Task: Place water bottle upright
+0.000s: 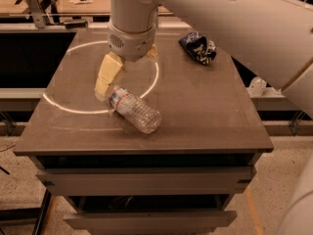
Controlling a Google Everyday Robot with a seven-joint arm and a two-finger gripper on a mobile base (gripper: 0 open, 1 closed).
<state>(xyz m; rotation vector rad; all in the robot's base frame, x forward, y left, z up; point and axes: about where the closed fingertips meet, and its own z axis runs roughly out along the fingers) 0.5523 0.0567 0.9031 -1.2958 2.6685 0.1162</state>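
Observation:
The water bottle [133,111] is clear ribbed plastic and lies on its side on the brown table [205,116], left of the middle. Its neck end points up-left and its base points down-right toward the front edge. My gripper [123,78] hangs from the big white arm just above and behind the bottle's neck end. One beige finger [105,76] reaches down to the left of the neck, right beside it. The other finger shows only partly behind the wrist, well apart from the first, so the gripper is open and holds nothing. The bottle's cap is hidden by the finger.
A dark blue-and-white snack bag [198,48] lies at the table's back right. A small clear pump-top bottle [257,86] stands beyond the right edge. A bright ring of light [73,109] marks the table top. Drawers sit under the table; benches stand behind.

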